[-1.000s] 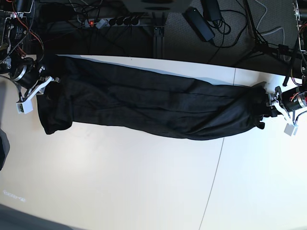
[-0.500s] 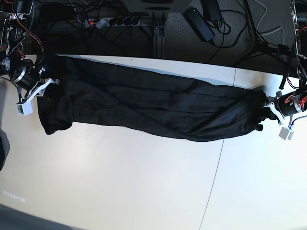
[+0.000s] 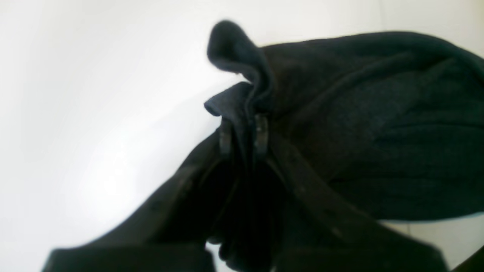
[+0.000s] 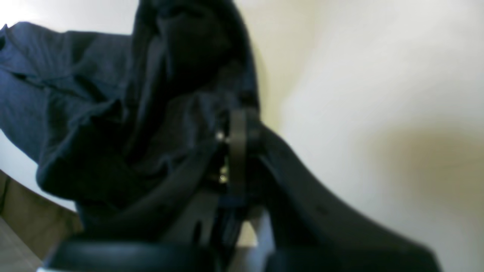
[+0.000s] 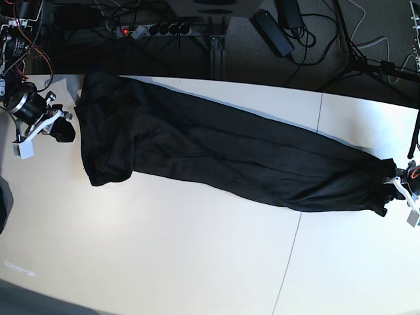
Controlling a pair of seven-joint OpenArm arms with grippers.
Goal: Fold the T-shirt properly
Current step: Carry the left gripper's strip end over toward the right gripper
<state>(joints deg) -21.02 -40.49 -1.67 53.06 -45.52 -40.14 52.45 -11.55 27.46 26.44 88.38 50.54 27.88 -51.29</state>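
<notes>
The black T-shirt (image 5: pixel 216 154) lies bunched into a long band, running diagonally across the white table from far left to near right. In the base view my left gripper (image 5: pixel 392 184) is at the band's right end. The left wrist view shows its fingertips (image 3: pixel 261 134) pinched on a fold of the T-shirt (image 3: pixel 378 132). My right gripper (image 5: pixel 60 126) is at the band's left end, shut on nothing. In the right wrist view its fingers (image 4: pixel 237 139) are closed with dark fabric of the T-shirt (image 4: pixel 94 113) lying beyond them.
The white table (image 5: pixel 164 249) has a seam (image 5: pixel 292 256) running toward its front edge. Behind the far edge lie a power strip (image 5: pixel 157 29) and cables on a dark floor. A dark object (image 5: pixel 3 203) pokes in at the left edge.
My left gripper has shut on the shirt's right end and moved right and toward the front, dragging the band with it. The shirt's left end has shifted right.
</notes>
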